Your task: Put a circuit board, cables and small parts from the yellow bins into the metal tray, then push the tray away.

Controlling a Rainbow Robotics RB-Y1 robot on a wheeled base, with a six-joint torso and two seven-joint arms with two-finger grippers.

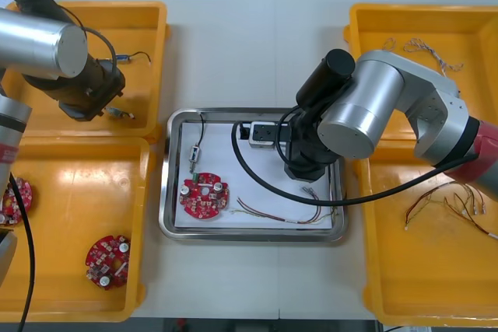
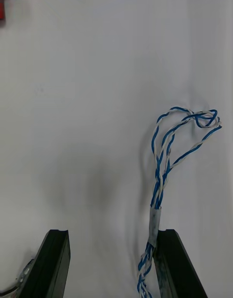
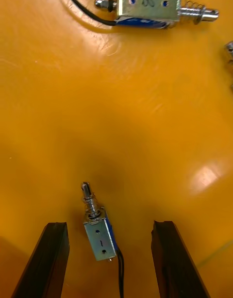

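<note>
Straddling a yellow bin's (image 3: pixel 145 108) small metal part (image 3: pixel 99 232), lengthwise, rod (image 3: pixel 87 192) outward, left gripper (image 3: pixel 110 224) spread empty, right gripper (image 2: pixel 112 232) likewise over tray (image 1: pixel 165 192).

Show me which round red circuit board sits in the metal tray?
The board on the tray's white inside; two others lie in a yellow bin.

**TALLY BY KIND**

Yellow bins (image 1: pixel 148 29): 4, w/ 2 left of the tray (image 1: pixel 253 234) and 2 right of it. Tray: 1.
Red boards (image 1: pixel 204 196): 3, w/ 1 in tray and 2 in near bin left of it.
Small metal parts (image 1: pixel 194 155): 1 in tray, at least 2 in far bin left of it.
Cables: 1 red-and-yellow cable (image 1: pixel 284 215) and 1 blue-and-white cable (image 2: pixel 162 167) in tray. Approx. 2 blue-and-white in far bin right of it. Several red-and-yellow in near bin right of it, exact no. unclear.
</note>
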